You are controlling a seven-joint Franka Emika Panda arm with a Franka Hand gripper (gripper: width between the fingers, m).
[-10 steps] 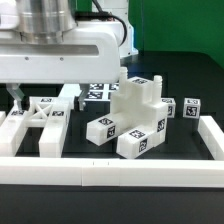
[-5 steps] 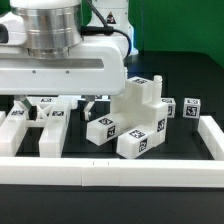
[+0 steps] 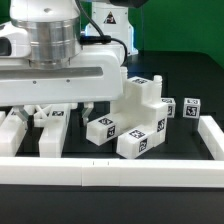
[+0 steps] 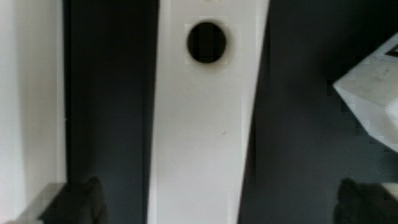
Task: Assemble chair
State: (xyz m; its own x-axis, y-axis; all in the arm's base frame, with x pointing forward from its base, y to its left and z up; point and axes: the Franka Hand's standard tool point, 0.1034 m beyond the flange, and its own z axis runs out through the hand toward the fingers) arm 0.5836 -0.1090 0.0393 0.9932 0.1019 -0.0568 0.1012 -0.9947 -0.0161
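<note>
Black bench [image 3: 185, 195] under a green backdrop [image 3: 190, 40], fenced along the front edge by a plain white border rail [image 3: 110, 172] that probably keeps loose parts from sliding off. The chair is not yet together: its parts lie apart on the bench. At the left of the exterior view the X-braced frame [image 3: 52, 132] lies flat on the surface. It is partly hidden by the arm [image 3: 60, 75], which fills the upper left of the picture. In the centre the notched block [image 3: 140, 100] stands upright, with two block-shaped legs sticking out to the front of it and two small separate cubes towards the right edge.

The gripper [image 3: 63, 108] hangs directly over the X-braced frame, pointing straight down. Its jaws are spread wide and hold nothing. The wrist view suggests why it is placed so. One long white bar [image 4: 210, 130], seemingly of that frame and with an oval hole near one end, runs lengthwise between the two dark fingertips [image 4: 80, 203]. A strip of dark bench shows on each side of the bar, so the pads do not touch it. Straddling the bar's narrow width would, I judge, let the jaws close on its two flat sides for a firm hold. The step in hand looks like the approach to pick up the frame; the lowering and closing are not yet done. One risk is a fingertip landing on a neighbouring bar rather than in the gap beside this one.
</note>
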